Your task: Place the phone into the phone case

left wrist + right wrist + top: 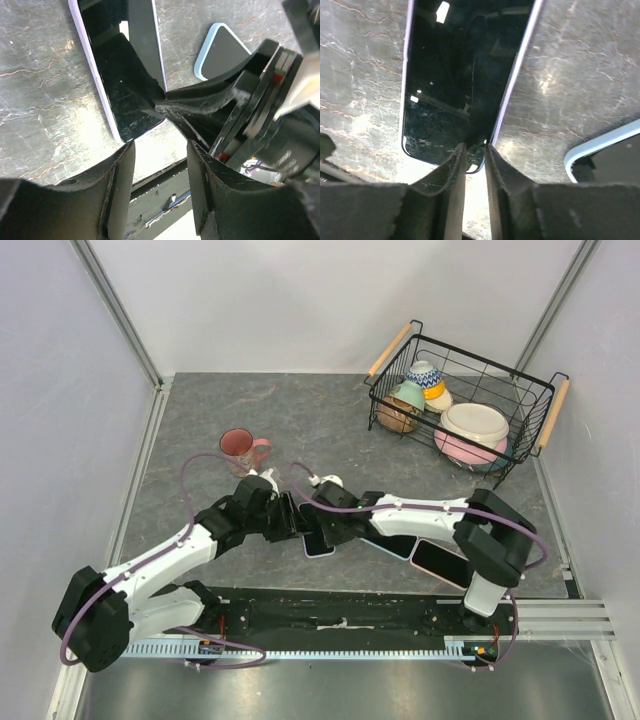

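A dark glossy phone with a lilac rim [320,547] lies flat on the grey table; whether the rim is a case, I cannot tell. It fills the right wrist view [455,75] and shows in the left wrist view [120,75]. My right gripper [314,525] [475,150] is shut to a narrow gap, its tips over the phone's near right corner, nothing held. My left gripper [283,522] [160,155] is open and empty, raised beside the phone's left long edge, close against the right gripper. A light-blue-rimmed dark slab [396,546] [225,52] [605,155] lies to the right.
A black slab [440,563] lies right of the blue one. A pink mug [240,448] stands behind the left arm. A black wire basket [520,380] of bowls sits at the back right. A dark rail [340,610] runs along the near edge.
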